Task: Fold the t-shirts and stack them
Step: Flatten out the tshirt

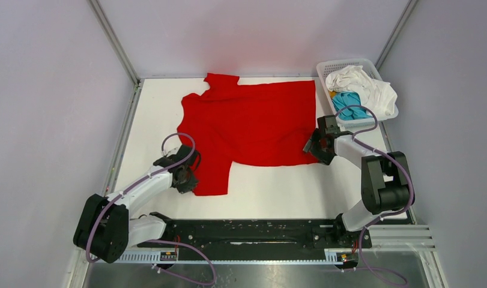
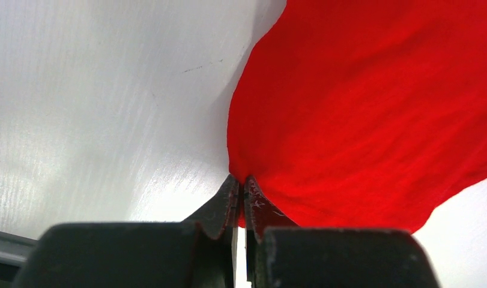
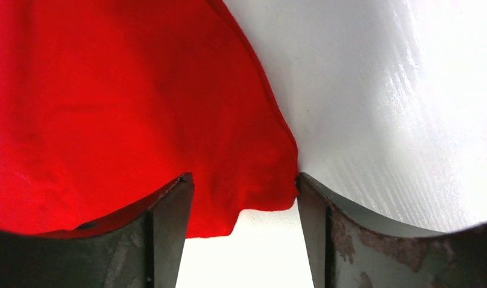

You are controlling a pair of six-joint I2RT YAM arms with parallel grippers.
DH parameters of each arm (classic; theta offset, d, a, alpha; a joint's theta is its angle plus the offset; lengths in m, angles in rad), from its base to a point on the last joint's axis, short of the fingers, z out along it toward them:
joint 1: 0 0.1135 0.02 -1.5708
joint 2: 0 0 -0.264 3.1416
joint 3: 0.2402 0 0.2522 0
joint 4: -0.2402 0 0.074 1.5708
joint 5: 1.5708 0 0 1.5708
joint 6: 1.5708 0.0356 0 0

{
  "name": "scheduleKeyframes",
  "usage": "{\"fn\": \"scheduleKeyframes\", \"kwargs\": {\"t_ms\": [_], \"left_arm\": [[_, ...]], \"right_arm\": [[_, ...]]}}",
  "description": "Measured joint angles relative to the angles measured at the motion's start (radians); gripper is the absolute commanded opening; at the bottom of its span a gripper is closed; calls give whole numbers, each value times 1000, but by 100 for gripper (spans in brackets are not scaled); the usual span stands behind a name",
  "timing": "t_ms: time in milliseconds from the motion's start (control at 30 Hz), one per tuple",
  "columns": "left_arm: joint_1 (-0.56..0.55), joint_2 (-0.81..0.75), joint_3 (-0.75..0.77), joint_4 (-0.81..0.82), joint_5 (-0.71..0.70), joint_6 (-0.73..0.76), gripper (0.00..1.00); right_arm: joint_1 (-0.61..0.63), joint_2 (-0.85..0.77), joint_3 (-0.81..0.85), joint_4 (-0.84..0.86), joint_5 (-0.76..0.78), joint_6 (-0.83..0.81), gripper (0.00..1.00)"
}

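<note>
A large red t-shirt (image 1: 253, 123) lies spread on the white table (image 1: 271, 192), with a narrow flap hanging toward the near left. My left gripper (image 1: 190, 174) is shut on the left edge of that flap; in the left wrist view its fingertips (image 2: 241, 180) pinch the red cloth (image 2: 361, 108). At the shirt's near right corner my right gripper (image 1: 311, 147) stands open. In the right wrist view that corner (image 3: 253, 192) lies between its two spread fingers (image 3: 244, 180), and neither finger presses the cloth.
A white lattice basket (image 1: 343, 61) stands at the far right corner, holding a crumpled white t-shirt (image 1: 364, 84) and a teal-blue one (image 1: 349, 103). Grey walls with metal frame posts enclose the table on three sides. A black rail (image 1: 253, 231) runs along the near edge.
</note>
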Motion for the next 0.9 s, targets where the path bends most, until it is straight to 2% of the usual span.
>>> {"fn": "scheduleKeyframes", "kwargs": {"t_ms": [133, 300, 433, 700, 800, 900], "left_arm": [[0, -5, 6, -10, -6, 0, 0], [0, -12, 11, -16, -17, 0, 0], [0, -24, 11, -16, -24, 0, 0], [0, -123, 65, -35, -51, 9, 0], [0, -197, 115, -42, -64, 24, 0], [0, -275, 180, -43, -77, 45, 0]], "right_arm": [[9, 3, 0, 0, -5, 1, 49], [18, 3, 0, -1, -4, 0, 18], [21, 3, 0, -1, -5, 2, 0], [21, -4, 0, -3, -14, -34, 0], [21, -63, 0, -16, -32, -68, 0], [21, -188, 0, -23, -52, -105, 0]]}}
